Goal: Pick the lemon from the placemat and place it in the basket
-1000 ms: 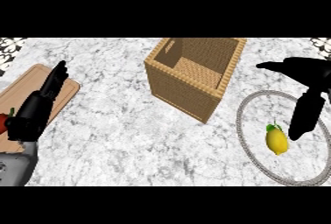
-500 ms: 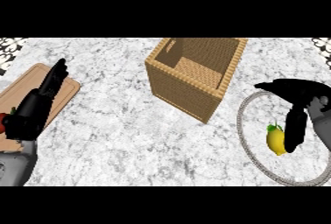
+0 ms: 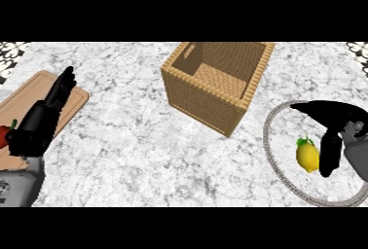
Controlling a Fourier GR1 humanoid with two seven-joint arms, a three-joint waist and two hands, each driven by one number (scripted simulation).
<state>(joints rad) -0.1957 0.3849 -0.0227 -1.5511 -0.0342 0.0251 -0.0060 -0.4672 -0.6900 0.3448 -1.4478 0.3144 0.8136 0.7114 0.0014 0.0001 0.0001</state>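
A yellow lemon [image 3: 307,155] with a green stem end lies on a round grey placemat [image 3: 274,155] at the right. My right hand [image 3: 335,127] hovers right over the mat, its fingers stretched left above the lemon and its thumb pointing down along the lemon's right side, not closed round it. The square wicker basket [image 3: 215,85] stands left of the mat, at the counter's upper middle, and looks empty. My left hand [image 3: 42,121] rests open at the far left with its fingers straight.
A wooden cutting board [image 3: 39,104] lies under the left hand at the left edge. A red item [image 3: 4,136] with a green stem sits on it, mostly hidden. Marble counter [image 3: 129,160] spreads between board and basket.
My right hand has come down and towards me across the placemat, closing in on the lemon's right side. The left hand, lemon and basket have stayed put.
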